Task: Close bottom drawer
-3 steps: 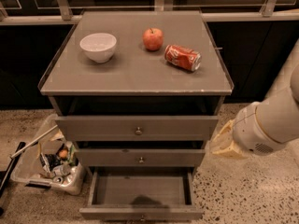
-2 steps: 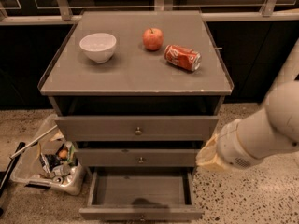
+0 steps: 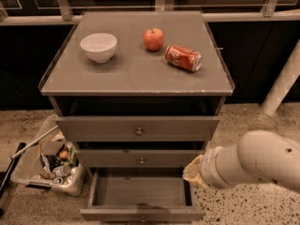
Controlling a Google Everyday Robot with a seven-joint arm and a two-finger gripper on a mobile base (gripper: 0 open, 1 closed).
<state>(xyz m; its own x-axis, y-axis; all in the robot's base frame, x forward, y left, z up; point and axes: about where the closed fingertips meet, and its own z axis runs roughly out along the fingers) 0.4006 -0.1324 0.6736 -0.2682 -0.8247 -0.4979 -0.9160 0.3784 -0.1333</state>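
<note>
The bottom drawer (image 3: 140, 192) of the grey cabinet (image 3: 136, 74) is pulled far out, and its shallow box looks empty. Its narrow front (image 3: 112, 214) is at the lower edge of the view. My white arm comes in from the right. My gripper (image 3: 191, 171) is at the arm's tan end, just above the open drawer's right rear corner and beside the right end of the middle drawer (image 3: 140, 158).
The top drawer (image 3: 138, 128) and the middle drawer stand slightly out. A white bowl (image 3: 98, 46), a red apple (image 3: 153, 39) and a lying red can (image 3: 183, 57) are on the cabinet top. A bin of trash (image 3: 47, 165) sits on the floor at the left. A white post (image 3: 283, 83) stands at the right.
My arm has moved left and down, bringing the gripper from beside the cabinet's right side to the open bottom drawer's right rear corner. The drawers have not moved.
</note>
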